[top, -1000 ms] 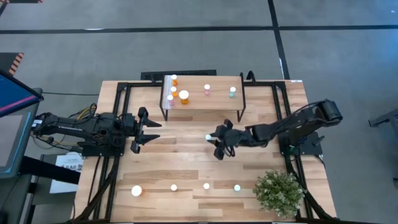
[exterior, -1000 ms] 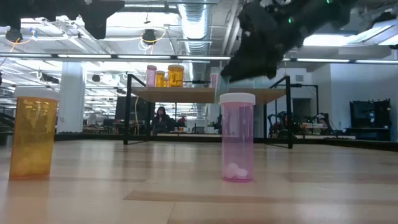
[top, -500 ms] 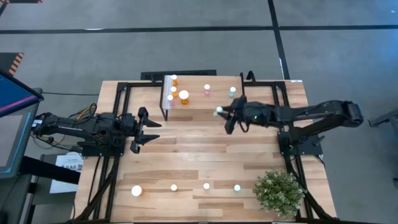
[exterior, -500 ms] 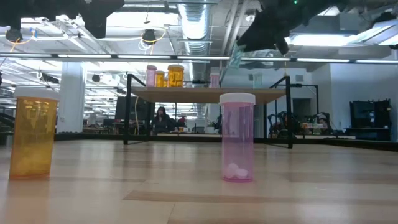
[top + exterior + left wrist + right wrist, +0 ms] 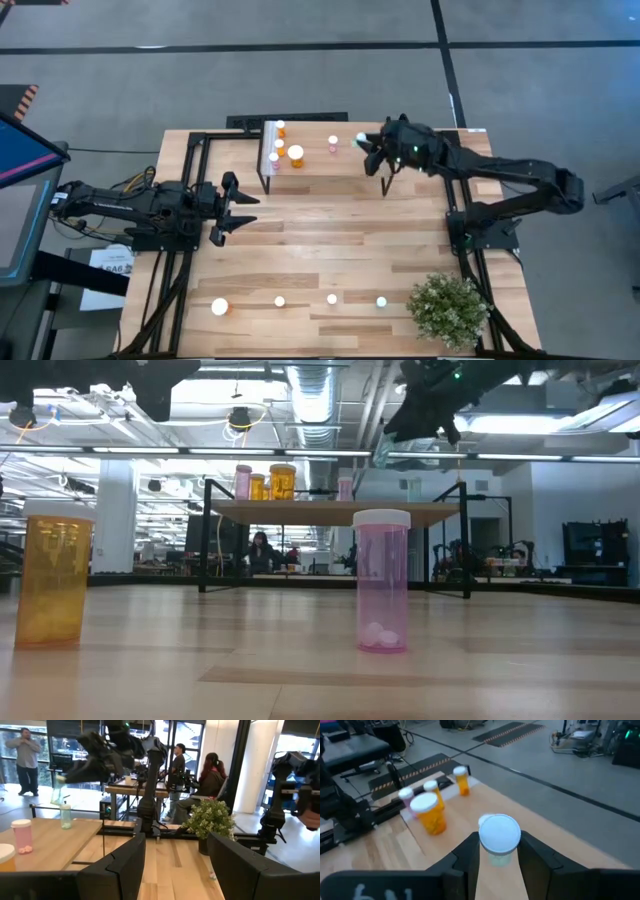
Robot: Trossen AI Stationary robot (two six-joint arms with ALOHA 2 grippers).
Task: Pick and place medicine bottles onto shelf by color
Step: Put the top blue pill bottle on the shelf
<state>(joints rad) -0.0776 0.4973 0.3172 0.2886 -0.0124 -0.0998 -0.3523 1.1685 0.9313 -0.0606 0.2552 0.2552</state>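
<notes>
My right gripper [image 5: 368, 145] hovers over the right part of the shelf [image 5: 320, 166], shut on a teal bottle [image 5: 500, 836] with a white cap. On the shelf stand orange bottles [image 5: 296, 154], two pink ones [image 5: 333, 144] and, in the left wrist view, a teal one [image 5: 65, 815] just beneath the held one. A row of bottles stands near the table's near edge: a large orange one [image 5: 219, 307] and three small ones, among them a pink one [image 5: 382, 582] and a teal one [image 5: 381, 300]. My left gripper [image 5: 228, 208] waits open at the table's left. My right gripper pinches the teal bottle between its two fingers [image 5: 535, 851], on the body just below the white cap [image 5: 500, 834]. It comes at it slanting from the table's right. The bottle is lifted clear above the shelf and hangs tilted below the fingers [image 5: 381, 452].
A green potted plant [image 5: 447, 308] stands at the table's near right corner. Black frame rails [image 5: 195, 150] run along the table's left and right sides. Bare wood lies between the shelf and the near row. People stand in the room beyond.
My right gripper has carried the teal bottle from the middle of the table up and toward the far edge, ending over the shelf's right part. It stayed shut on the bottle throughout.
</notes>
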